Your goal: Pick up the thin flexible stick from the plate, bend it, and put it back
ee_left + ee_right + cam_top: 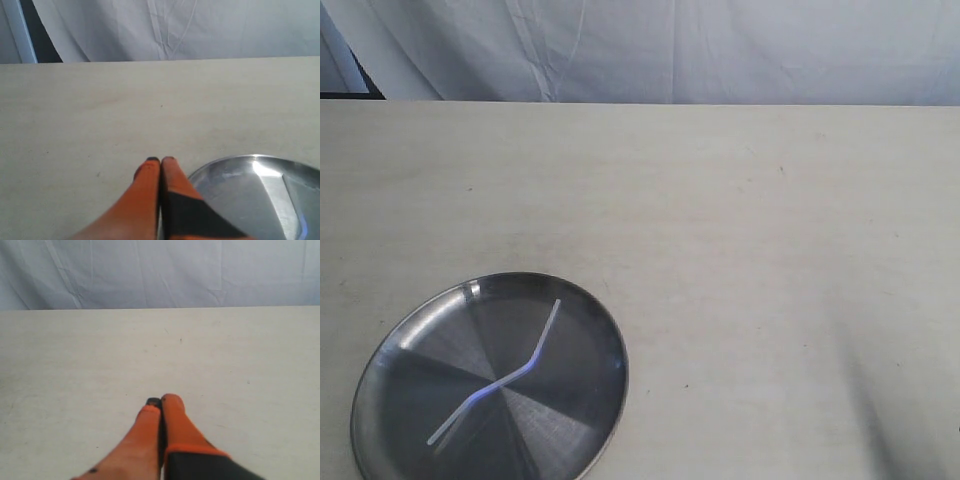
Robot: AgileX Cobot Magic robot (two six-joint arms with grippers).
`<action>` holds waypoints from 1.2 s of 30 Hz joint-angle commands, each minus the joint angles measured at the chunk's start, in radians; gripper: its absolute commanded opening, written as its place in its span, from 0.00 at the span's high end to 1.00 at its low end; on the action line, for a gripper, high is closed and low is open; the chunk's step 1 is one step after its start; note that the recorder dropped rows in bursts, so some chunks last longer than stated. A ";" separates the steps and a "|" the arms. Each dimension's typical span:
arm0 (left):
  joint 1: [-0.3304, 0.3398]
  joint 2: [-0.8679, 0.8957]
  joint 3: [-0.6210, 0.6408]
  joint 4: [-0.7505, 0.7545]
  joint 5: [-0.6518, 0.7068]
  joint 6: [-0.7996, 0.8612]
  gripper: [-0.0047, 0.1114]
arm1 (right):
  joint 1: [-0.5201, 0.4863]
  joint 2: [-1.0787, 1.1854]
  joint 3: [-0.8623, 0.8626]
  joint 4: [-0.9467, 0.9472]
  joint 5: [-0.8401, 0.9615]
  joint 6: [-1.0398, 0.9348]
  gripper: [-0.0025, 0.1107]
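Note:
The thin flexible stick lies kinked mid-length inside the shiny steel plate at the lower left of the exterior view. Neither gripper shows in that view. In the left wrist view my left gripper is shut, its orange fingers pressed together with nothing between them, hanging over bare table just beside the plate's rim. A pale strip at that frame's edge may be the stick. My right gripper is shut and empty too, over bare table with no plate in its view.
The pale wooden table runs back to a white cloth backdrop. A dark gap shows at the far left corner behind the table edge.

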 commanded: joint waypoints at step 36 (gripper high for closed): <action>0.002 -0.005 0.056 0.014 -0.184 -0.004 0.96 | -0.005 -0.006 0.005 0.000 -0.006 -0.002 0.99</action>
